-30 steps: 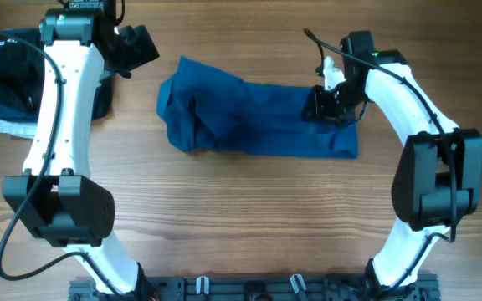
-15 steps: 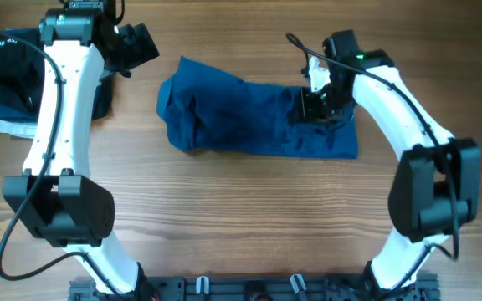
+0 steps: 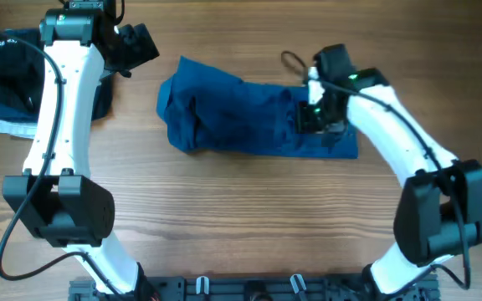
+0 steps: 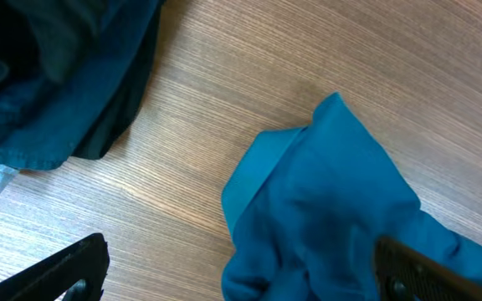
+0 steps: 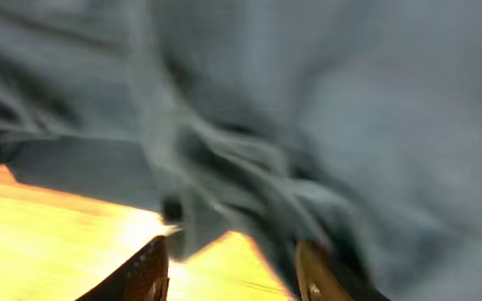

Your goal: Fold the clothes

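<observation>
A blue garment (image 3: 241,117) lies crumpled across the middle of the table. My right gripper (image 3: 312,119) is low over its right part. In the blurred right wrist view the fingers (image 5: 237,272) stand partly apart, with a cloth edge (image 5: 191,221) and bare table between them. My left gripper (image 3: 138,43) is open and empty above bare table, just beyond the garment's upper left corner. In the left wrist view its wide-apart fingers (image 4: 249,272) frame that corner (image 4: 325,201).
A pile of dark blue clothes (image 3: 11,75) lies at the far left of the table, with a white piece at its lower edge; it also shows in the left wrist view (image 4: 57,75). Bare wood (image 3: 241,217) fills the front of the table.
My right gripper has moved left and slightly toward the front, from the garment's right end to further over it. The left arm has not moved.
</observation>
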`<state>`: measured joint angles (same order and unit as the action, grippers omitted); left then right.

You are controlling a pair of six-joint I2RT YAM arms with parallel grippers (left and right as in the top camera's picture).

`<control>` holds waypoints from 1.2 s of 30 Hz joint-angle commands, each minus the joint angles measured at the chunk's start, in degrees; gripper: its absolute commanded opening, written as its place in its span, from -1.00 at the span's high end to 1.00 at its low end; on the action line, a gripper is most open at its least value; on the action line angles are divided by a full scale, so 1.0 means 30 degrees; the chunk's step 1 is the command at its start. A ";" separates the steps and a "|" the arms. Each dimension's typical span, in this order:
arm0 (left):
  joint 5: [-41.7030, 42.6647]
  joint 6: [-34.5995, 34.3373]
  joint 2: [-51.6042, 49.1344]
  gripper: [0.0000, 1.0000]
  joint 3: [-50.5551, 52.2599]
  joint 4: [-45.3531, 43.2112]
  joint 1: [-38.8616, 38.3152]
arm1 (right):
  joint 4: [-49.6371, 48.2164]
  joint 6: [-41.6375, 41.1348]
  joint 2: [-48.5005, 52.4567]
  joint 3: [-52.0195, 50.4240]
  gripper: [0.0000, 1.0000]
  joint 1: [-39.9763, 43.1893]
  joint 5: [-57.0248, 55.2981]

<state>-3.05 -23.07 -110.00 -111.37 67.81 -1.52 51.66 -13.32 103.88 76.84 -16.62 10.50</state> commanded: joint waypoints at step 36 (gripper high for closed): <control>0.0488 0.0750 -0.0495 -1.00 0.0022 0.1741 0.0087 | -0.5122 -0.1894 -0.0678 0.1486 0.20 -0.0197 0.2455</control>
<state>-3.03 -23.03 -110.00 -111.37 71.18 -1.52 35.22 -19.49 108.73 77.06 -21.12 16.45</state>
